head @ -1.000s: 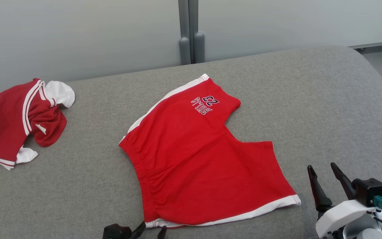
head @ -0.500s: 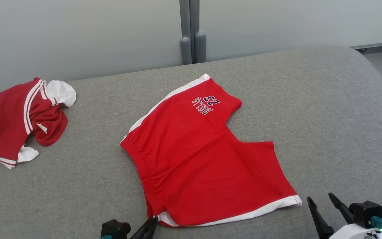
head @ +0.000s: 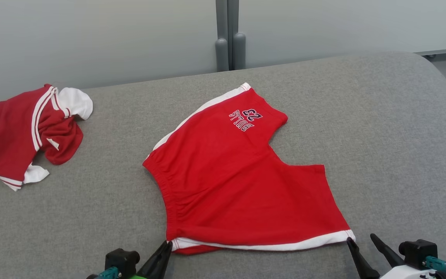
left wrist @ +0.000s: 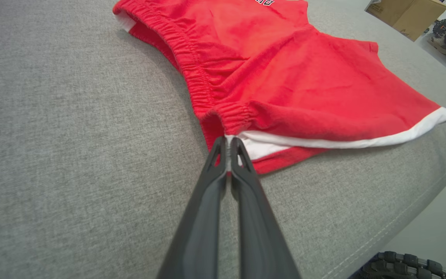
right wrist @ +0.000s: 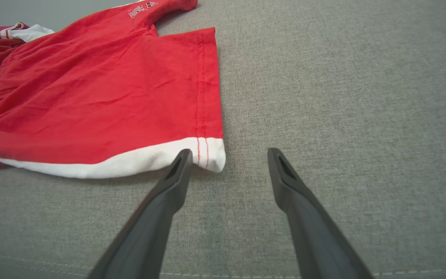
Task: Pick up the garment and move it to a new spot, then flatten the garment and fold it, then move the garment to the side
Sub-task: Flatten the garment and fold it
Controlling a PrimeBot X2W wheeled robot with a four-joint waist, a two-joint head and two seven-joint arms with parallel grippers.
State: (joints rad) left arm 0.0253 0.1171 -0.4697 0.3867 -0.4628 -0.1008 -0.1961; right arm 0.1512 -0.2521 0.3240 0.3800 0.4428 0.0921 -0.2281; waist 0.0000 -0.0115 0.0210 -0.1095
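Observation:
The garment is a pair of red shorts with white trim and a printed number, spread flat on the grey cushion. My left gripper is at its near left corner. In the left wrist view, the left gripper is shut on the white-trimmed corner of the garment, which is raised slightly off the cushion. My right gripper stands open just right of the near right corner. From the right wrist, the right gripper has one fingertip beside the white hem of the garment and nothing between its fingers.
A second red and white garment lies crumpled at the far left. A grey wall with a double post runs behind the cushion. The cushion's front edge is close below both grippers. A cardboard box stands on the floor beyond.
My left gripper has shut on the garment's near left corner and lifted that edge a little. The right gripper has dropped lower in the head view, toward the near right corner. The camera shifted slightly.

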